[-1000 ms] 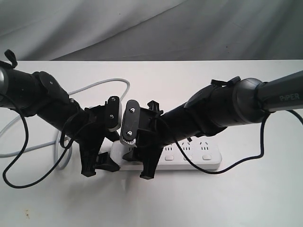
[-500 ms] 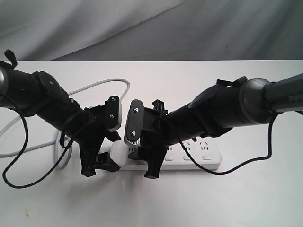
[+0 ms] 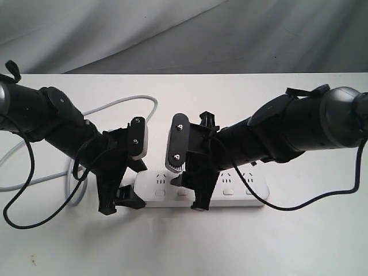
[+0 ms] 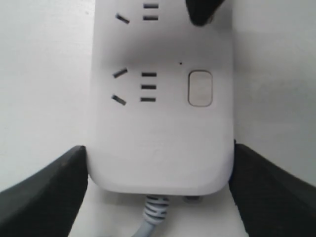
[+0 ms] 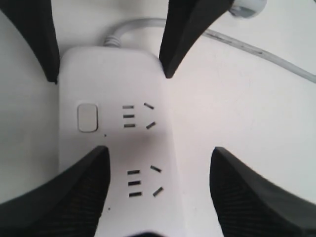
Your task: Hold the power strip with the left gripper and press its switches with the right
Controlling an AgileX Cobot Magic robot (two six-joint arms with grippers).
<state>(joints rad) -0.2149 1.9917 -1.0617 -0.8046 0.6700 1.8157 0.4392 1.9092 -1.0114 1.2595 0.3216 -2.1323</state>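
The table (image 3: 299,247) is carrying the power strip (image 3: 244,194). The left gripper (image 4: 158,195) is clamping the strip's cord end, a contact both wrist views are showing. The right gripper (image 5: 158,197) is hanging spread, empty, above the strip's second sockets.

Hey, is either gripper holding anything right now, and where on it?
The left gripper clamps the power strip by its two long sides, at the end where the cord leaves. The right gripper, open above the strip, holds nothing.

Left hand (image 4: 160,150) clamped, right hand (image 5: 159,154) splayed
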